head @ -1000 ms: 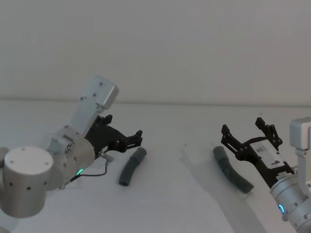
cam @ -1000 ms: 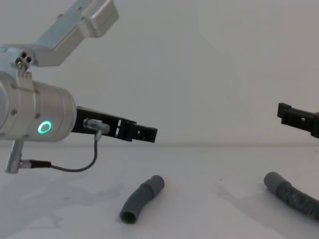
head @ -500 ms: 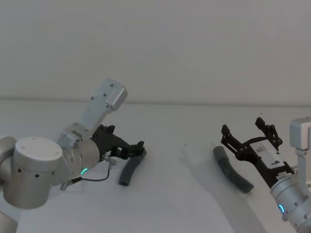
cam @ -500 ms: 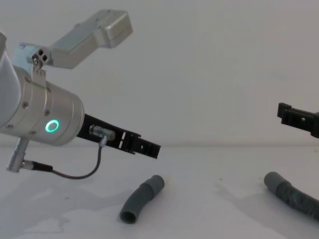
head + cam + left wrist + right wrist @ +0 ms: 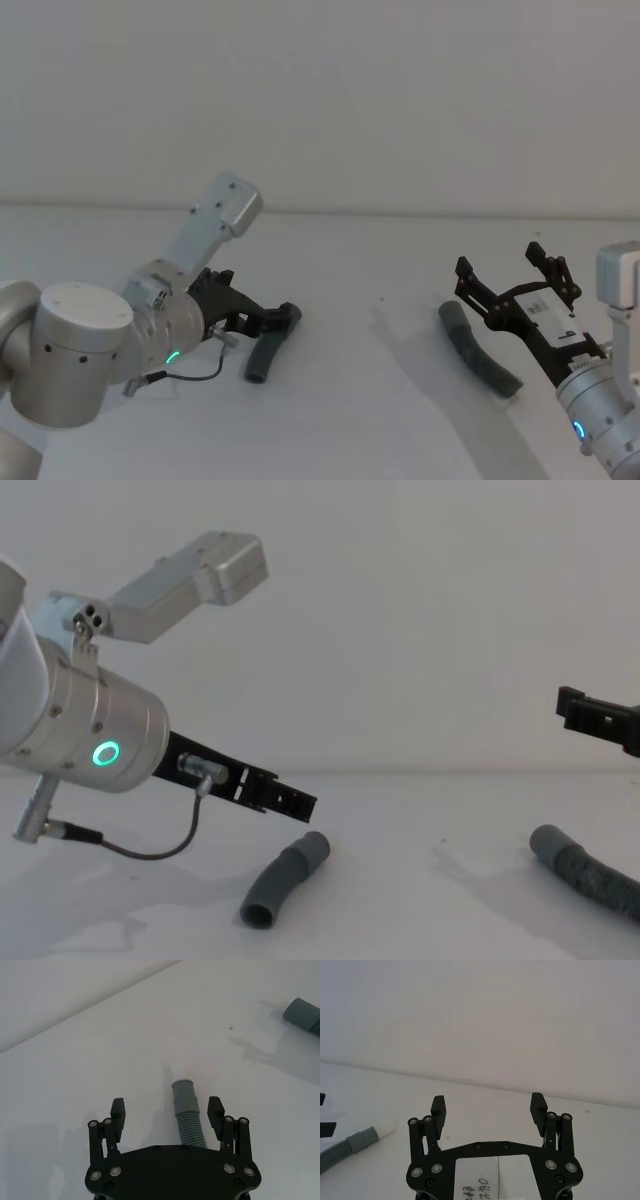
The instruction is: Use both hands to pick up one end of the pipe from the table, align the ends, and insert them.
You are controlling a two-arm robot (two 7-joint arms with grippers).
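We hold our left hand point(image 5: 167, 1106) wide over the short tube point(image 5: 265, 352) at nine o'clock, right hand point(image 5: 505, 265) wide at three.

Left black plastic two-finger gripper point(image 5: 167, 1107) is spread wide over the plain white table point(image 5: 75, 1060), with a grey ribbed pipe piece with a smooth cuff point(image 5: 187, 1110) lying between the fingers, touching neither, and another grey pipe end point(image 5: 302, 1014) well off.

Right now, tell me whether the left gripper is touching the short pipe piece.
Apart. The left wrist view shows the left gripper open astride the short pipe piece, with white table showing between it and both fingers.
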